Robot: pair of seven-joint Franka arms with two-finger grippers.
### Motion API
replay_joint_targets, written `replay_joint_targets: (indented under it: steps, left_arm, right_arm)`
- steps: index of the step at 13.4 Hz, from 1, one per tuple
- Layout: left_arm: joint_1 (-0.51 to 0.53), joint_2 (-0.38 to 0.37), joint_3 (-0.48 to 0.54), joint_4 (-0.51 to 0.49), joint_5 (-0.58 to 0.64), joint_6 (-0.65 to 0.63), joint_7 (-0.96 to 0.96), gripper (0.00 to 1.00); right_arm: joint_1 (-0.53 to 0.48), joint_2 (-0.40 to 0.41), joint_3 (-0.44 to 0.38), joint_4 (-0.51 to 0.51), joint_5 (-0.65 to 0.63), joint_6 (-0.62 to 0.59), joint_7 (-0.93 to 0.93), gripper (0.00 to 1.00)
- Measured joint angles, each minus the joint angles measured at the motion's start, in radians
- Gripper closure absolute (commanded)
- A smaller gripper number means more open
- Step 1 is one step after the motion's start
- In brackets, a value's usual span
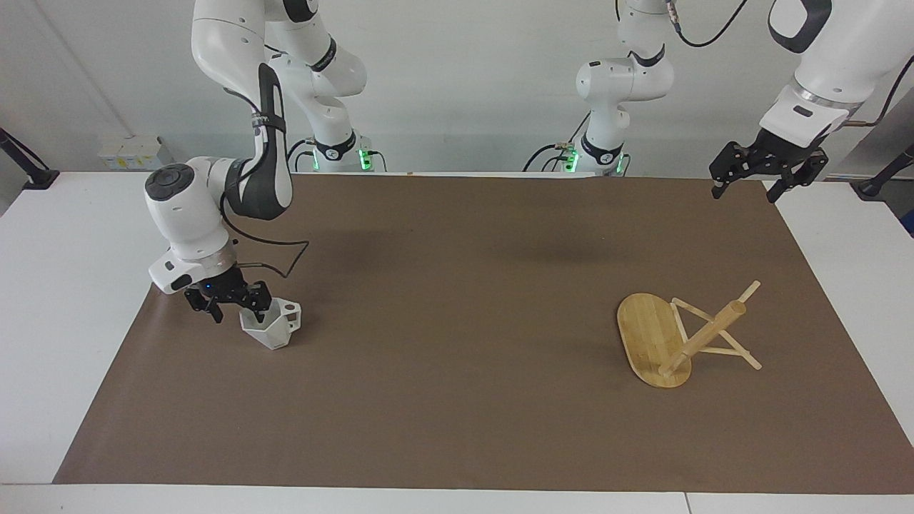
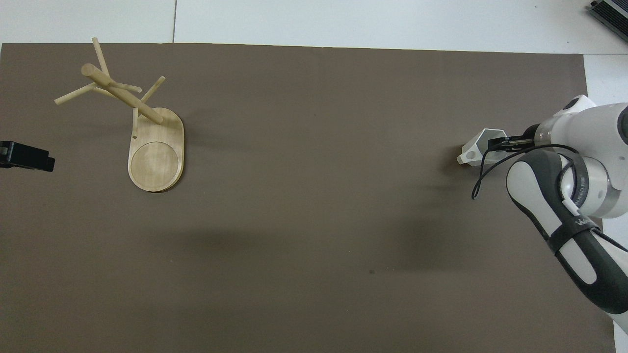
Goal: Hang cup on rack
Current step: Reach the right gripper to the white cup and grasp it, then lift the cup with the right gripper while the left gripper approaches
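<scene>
The white faceted cup [image 1: 273,330] stands on the brown mat toward the right arm's end of the table, mouth up, its handle pointing toward the middle; it also shows in the overhead view [image 2: 477,147]. My right gripper [image 1: 234,308] is open and low at the cup, with one finger inside the mouth and the other outside the wall; it also shows in the overhead view [image 2: 498,143]. The bamboo rack [image 1: 682,339] stands on its oval base toward the left arm's end, seen too in the overhead view [image 2: 147,132]. My left gripper [image 1: 745,191] waits open, high over the mat's corner.
The brown mat [image 1: 457,400] covers most of the white table. The left gripper's tip [image 2: 27,157] shows at the overhead view's edge beside the rack. A dark device [image 2: 611,12] lies at the table's corner farthest from the robots.
</scene>
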Motion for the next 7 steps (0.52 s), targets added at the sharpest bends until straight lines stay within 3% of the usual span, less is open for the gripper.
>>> replay_joint_targets:
  steps: [5, 7]
  left_arm:
    - [0.0, 0.0, -0.001, 0.0, 0.0, 0.0, 0.0, 0.0]
    - [0.0, 0.0, -0.002, -0.001, 0.0, -0.001, 0.0, 0.0]
  right_arm:
    - [0.0, 0.0, 0.001, 0.0, 0.001, 0.0, 0.007, 0.8]
    - [0.0, 0.0, 0.001, 0.0, 0.002, 0.0, 0.007, 1.0]
